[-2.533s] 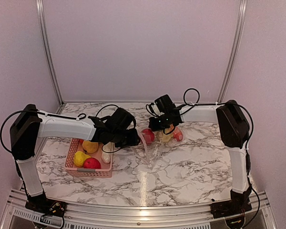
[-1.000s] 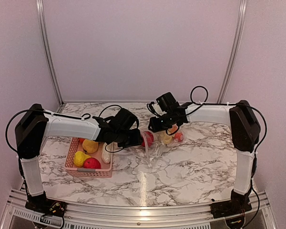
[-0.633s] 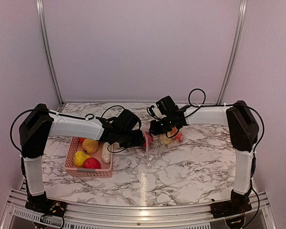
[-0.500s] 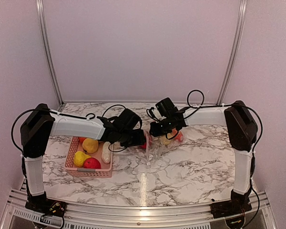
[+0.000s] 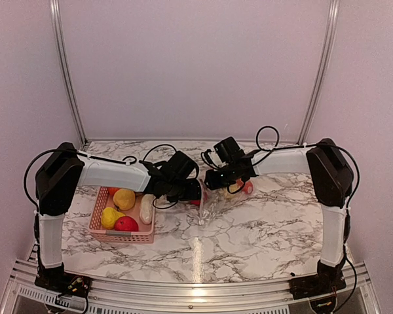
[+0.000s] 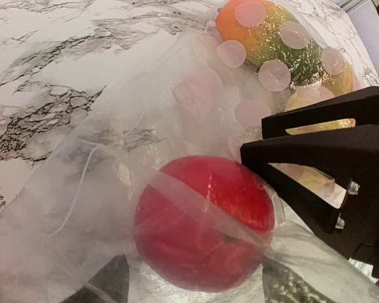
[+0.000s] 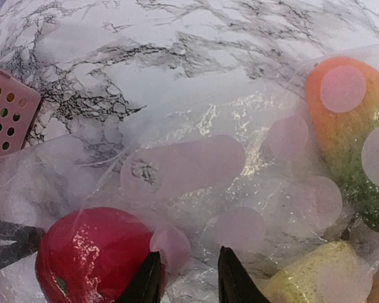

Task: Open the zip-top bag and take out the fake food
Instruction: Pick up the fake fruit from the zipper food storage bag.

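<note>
Stretches the left arm from its base at 7 o'clock up and across toward the centre, with the left gripper (image 5: 196,191) pointing to 3 o'clock and its fingers (image 6: 114,284) spread wide. Folds the right arm inward from 5 o'clock, right gripper (image 5: 217,184) aimed toward 8 o'clock, fingers (image 7: 145,281) narrowly parted, tips just beside the left's.

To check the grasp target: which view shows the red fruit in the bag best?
Left wrist: the red fruit fills the centre, whole. Right wrist crops it at the bottom edge; top external shows only a red speck.
</note>
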`<state>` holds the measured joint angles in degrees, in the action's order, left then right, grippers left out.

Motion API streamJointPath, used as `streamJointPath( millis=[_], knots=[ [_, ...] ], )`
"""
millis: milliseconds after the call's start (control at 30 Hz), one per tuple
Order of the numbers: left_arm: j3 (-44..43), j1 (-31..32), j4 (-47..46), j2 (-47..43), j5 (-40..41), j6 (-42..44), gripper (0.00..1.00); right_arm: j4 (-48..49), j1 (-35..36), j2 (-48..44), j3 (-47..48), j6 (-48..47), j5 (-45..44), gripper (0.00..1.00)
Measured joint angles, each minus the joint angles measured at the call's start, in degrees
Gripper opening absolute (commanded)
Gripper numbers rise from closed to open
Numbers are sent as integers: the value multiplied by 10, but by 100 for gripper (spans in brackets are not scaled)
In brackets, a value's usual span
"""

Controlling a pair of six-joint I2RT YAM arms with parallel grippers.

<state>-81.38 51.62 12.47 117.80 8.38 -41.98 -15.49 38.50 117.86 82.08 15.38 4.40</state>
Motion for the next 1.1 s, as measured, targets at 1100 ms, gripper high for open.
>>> streamJointPath(
  millis=[1100],
  knots=[
    [-80, 2, 19, 64, 40, 14, 68, 83, -36, -30, -89, 24, 61, 25]
  ],
)
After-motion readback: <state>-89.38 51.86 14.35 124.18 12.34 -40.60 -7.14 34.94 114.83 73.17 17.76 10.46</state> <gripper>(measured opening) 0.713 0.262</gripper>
